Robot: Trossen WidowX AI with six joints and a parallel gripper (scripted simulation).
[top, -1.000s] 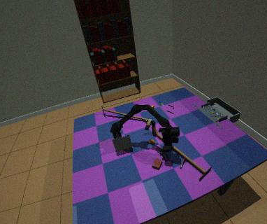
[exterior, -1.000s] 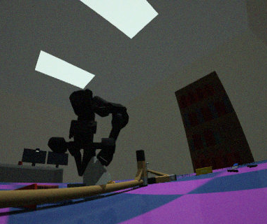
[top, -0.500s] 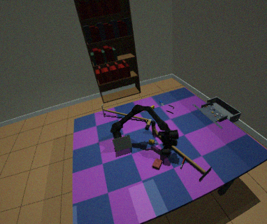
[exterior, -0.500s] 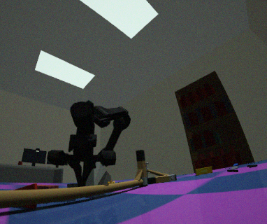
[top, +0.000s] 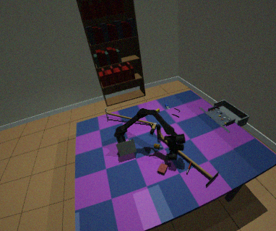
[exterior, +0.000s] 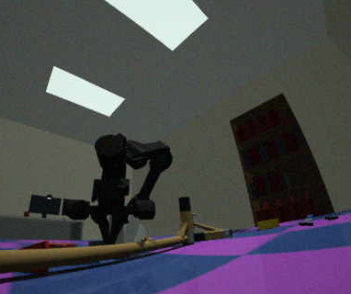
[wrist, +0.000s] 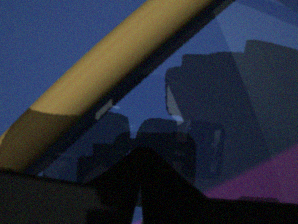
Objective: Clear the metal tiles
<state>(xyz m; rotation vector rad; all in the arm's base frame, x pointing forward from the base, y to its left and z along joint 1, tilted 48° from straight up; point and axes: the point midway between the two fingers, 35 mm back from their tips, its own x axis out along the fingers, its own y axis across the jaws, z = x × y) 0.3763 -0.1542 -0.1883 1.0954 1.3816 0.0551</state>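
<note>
The long scraper (top: 186, 159) has a tan handle and a dark blade at its near end, and it lies flat on the checkered table. It also shows in the exterior view (exterior: 72, 254) and runs diagonally across the wrist view (wrist: 115, 65). My gripper (top: 172, 156) is low over the table, right beside the handle, with its fingers shut and nothing between them. In the wrist view the fingers sit just to one side of the handle. The steel bench plate (top: 218, 116), with small metal tiles on it, stands at the far right. The catch box (top: 234, 111) is at its far end.
A grey block (top: 126, 148) stands by the arm's base. A red-brown block (top: 162, 169), a thin red tool (top: 189, 167) and a small orange piece (top: 157, 146) lie near the gripper. A second long tool (top: 130, 118) lies behind. A bookshelf (top: 114, 50) stands at the wall.
</note>
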